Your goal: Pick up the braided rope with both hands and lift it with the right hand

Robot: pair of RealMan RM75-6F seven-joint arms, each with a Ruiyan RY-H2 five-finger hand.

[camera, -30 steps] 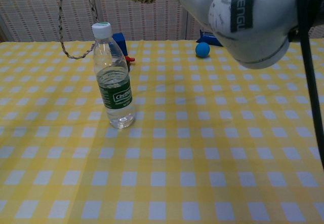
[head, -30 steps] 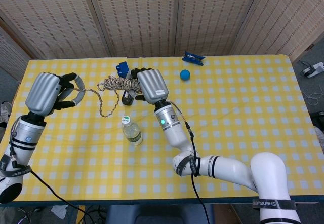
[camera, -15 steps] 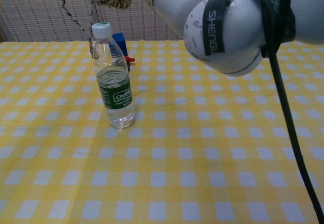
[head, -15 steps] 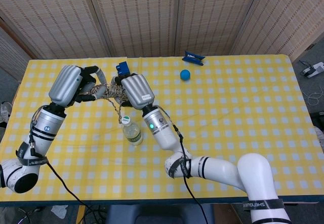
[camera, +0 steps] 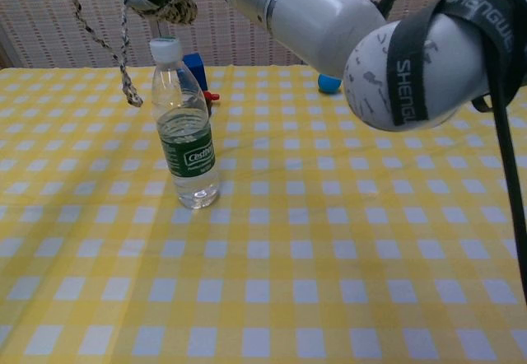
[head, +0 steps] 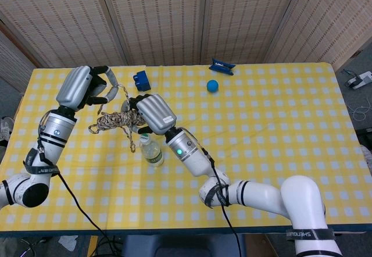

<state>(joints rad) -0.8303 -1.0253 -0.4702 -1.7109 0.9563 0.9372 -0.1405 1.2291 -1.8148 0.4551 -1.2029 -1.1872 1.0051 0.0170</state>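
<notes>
Gripping the bunched, coarse braided rope (head: 116, 119), both hands on it.

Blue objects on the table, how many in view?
3. A blue block at the back, left of centre; a blue ball right of it; a flat blue item at the far edge behind the ball. The arms could hide more.

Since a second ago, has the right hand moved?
Yes. In the head view the right hand has shifted left and toward the camera: it was level with the blue block, and now sits just above the bottle.
</notes>
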